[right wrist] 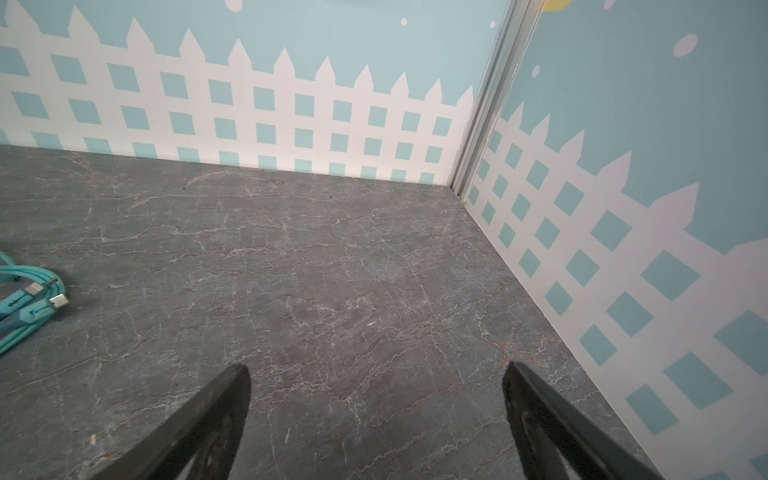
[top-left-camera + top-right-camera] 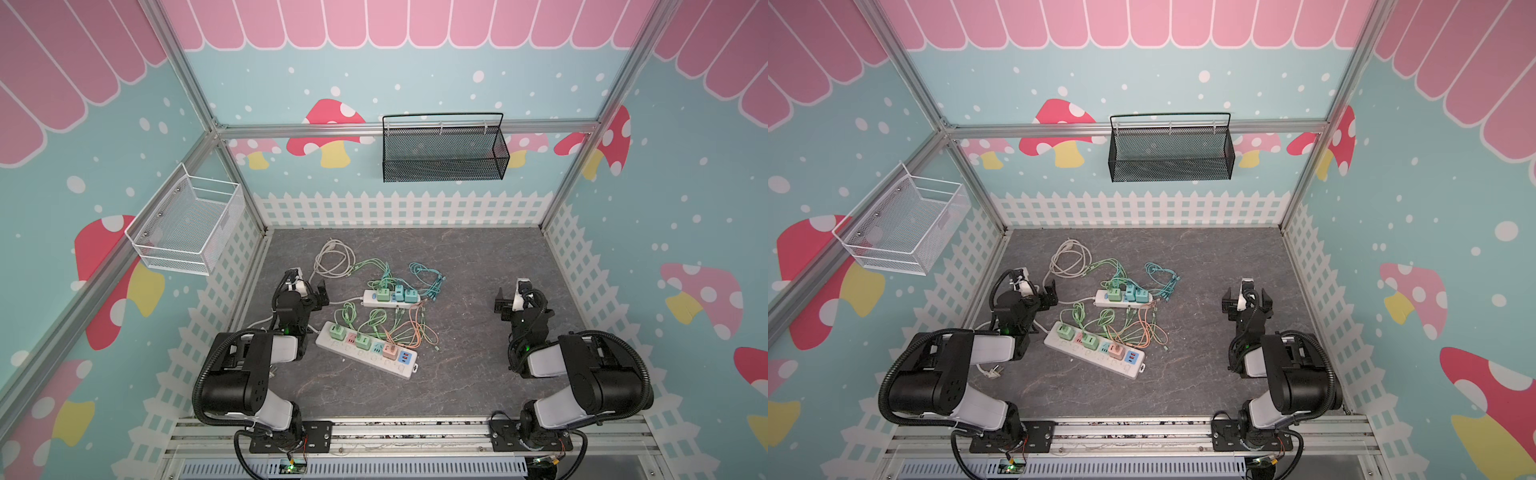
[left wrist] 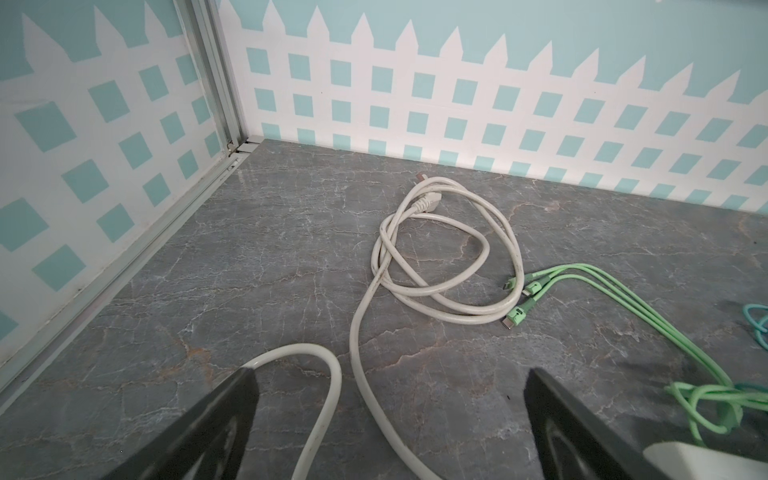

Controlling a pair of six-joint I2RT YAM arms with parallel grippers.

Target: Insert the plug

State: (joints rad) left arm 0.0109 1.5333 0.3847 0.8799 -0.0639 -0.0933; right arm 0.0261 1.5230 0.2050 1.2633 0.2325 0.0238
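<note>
Found a white wire-mesh basket (image 2: 187,224) fixed to the left wall. Located a coiled white power cord (image 2: 334,257) near the back, ahead of the left gripper (image 2: 306,282), with a further run of that cord crossing the table below the gripper. Recorded a short white power strip (image 2: 390,298) just right of that gripper and a long white power strip (image 2: 365,353) nearer the front, both carrying pastel cube charger plugs (image 2: 392,294) seated in sockets, amid tangled green, teal and orange cables (image 2: 415,328). Noted a black mesh basket (image 2: 442,153) on the back wall.

Confirmed the left gripper spread wide, gripping nothing. Confirmed the right gripper (image 1: 376,370) likewise spread wide and empty, above bare table, well apart from the strips.

Identified a grey marble-patterned tabletop (image 2: 457,257), enclosed by teal mushroom-print walls with a white picket-fence border and aluminium framing.
</note>
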